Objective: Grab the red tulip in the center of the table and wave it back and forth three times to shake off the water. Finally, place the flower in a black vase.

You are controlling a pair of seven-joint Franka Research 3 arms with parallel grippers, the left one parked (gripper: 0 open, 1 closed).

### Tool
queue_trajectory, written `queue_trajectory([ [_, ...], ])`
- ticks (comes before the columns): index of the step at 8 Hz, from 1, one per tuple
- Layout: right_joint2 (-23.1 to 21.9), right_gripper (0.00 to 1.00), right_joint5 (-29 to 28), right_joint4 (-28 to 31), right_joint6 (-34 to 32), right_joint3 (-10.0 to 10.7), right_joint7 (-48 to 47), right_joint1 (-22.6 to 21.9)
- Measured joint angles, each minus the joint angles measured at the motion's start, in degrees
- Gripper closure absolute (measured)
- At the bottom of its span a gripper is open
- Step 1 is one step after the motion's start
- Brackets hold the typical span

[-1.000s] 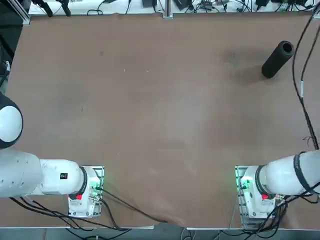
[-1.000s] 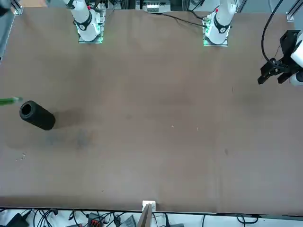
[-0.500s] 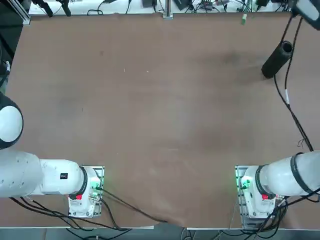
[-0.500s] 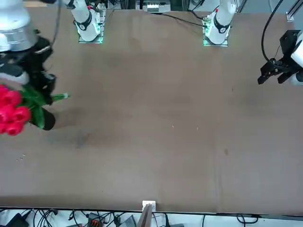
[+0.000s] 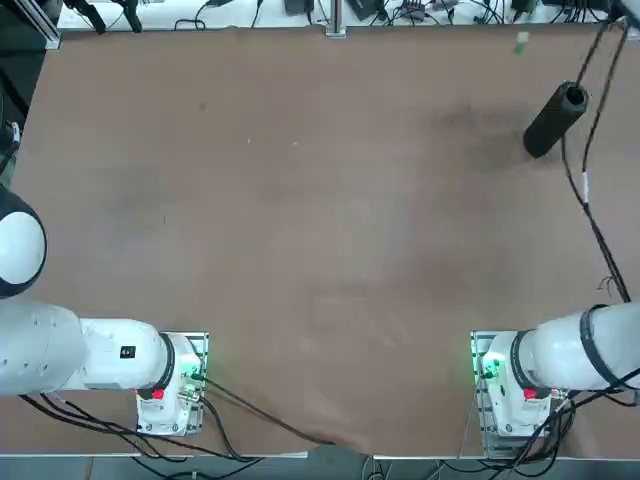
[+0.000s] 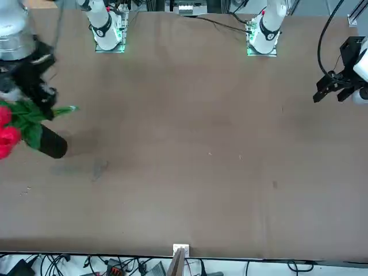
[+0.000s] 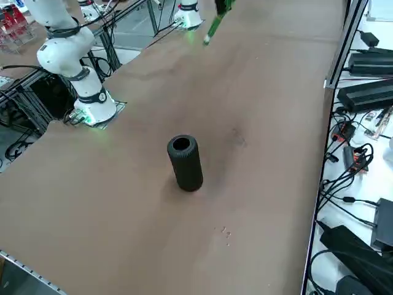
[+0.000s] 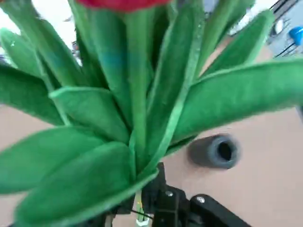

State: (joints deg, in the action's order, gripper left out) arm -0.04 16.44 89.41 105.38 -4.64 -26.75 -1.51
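Relative to one second ago, the right gripper (image 6: 48, 114) is now in the front view, at the right side of the scene, with the tulip bunch (image 6: 26, 119). One second ago, only the stalk end shows there. Relative to half a second ago, gripper and bunch are displaced to the right; the front view now cuts off more of the red blooms (image 6: 7, 138). In the top view, the pale stalk tip (image 5: 521, 42) is farther right along the far edge. The arm cables (image 5: 586, 188) also shift right over the last half second, but remain left of their first position.
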Motion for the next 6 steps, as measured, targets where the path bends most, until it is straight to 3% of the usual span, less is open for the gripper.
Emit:
queue_trajectory([
  [2,-0.22,0.89,-4.22,-0.28,4.90,9.52,14.87,3.59],
  [3,-0.27,0.89,-6.76,-0.28,5.65,11.93,18.52,4.18],
  [4,-0.32,0.89,-7.43,-0.28,5.66,12.20,19.09,4.11],
  [6,-0.33,0.89,-7.84,-0.28,5.58,10.75,19.03,2.57],
])
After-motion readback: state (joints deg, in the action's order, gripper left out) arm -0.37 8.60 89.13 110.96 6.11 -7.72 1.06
